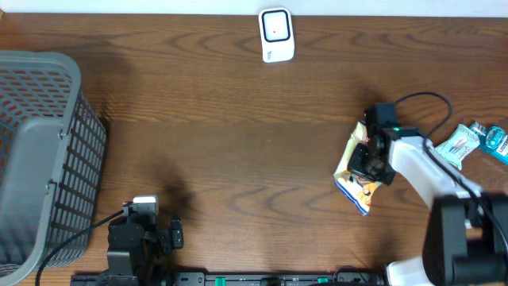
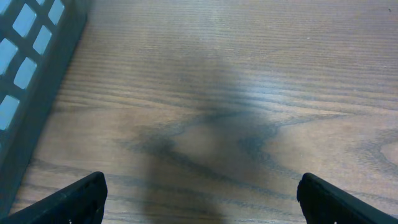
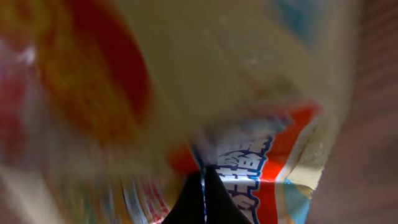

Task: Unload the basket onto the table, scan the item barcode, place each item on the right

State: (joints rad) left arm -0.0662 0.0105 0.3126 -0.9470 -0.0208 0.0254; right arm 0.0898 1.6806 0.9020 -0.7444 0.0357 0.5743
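Yellow-and-orange snack packet (image 1: 357, 191) sits at the right side of the wooden table (image 1: 238, 135), pinched in the fully closed jaws of the right gripper (image 1: 371, 163). To scan well, lift it without crumpling the film, carry it to the white scanner (image 1: 276, 36) at the far edge, and turn the barcode face flat to its window; where the barcode sits I cannot tell. Left gripper (image 2: 202, 199) hangs wide open and empty beside the grey mesh basket (image 1: 79, 159). Another packet and a blue bottle lie at the right edge.
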